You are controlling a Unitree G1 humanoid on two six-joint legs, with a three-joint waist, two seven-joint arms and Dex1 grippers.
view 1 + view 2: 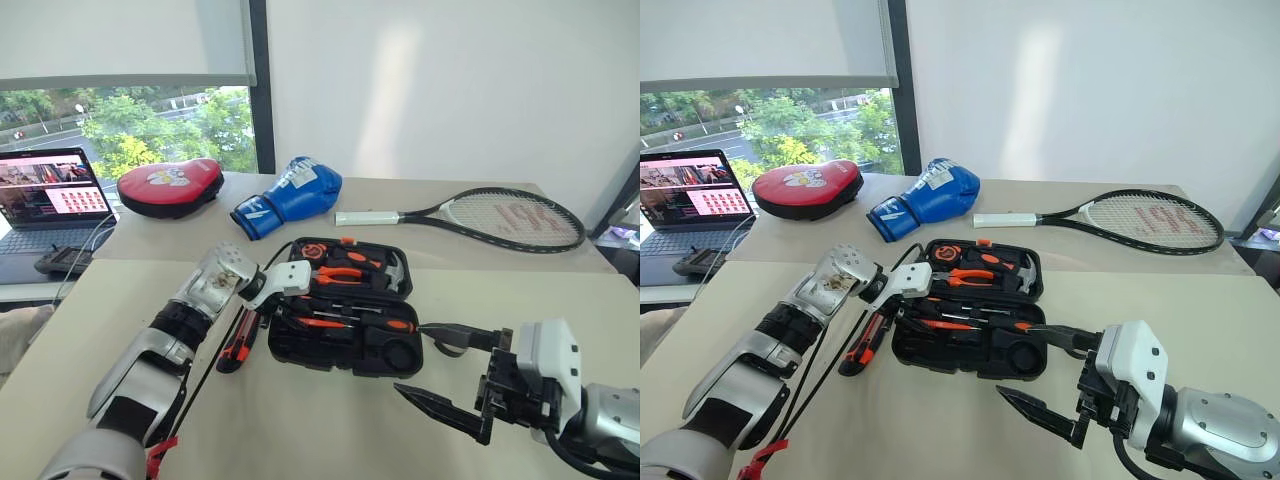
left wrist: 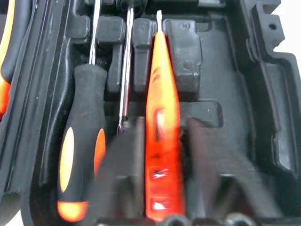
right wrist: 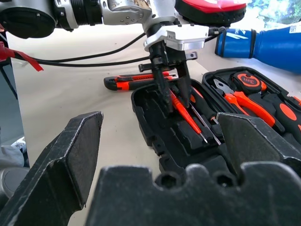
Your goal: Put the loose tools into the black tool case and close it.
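Tester screwdriver between left gripper fingers

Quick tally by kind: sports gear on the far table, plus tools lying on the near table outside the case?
Punch pad: 1
Boxing glove: 1
Tennis racket: 1
Utility knife: 1
Tape roll: 1
Total: 5

Your left end effector: fingers flank all-orange tester screwdriver in black tool case recess; orange-and-black-handled screwdriver seated alongside.
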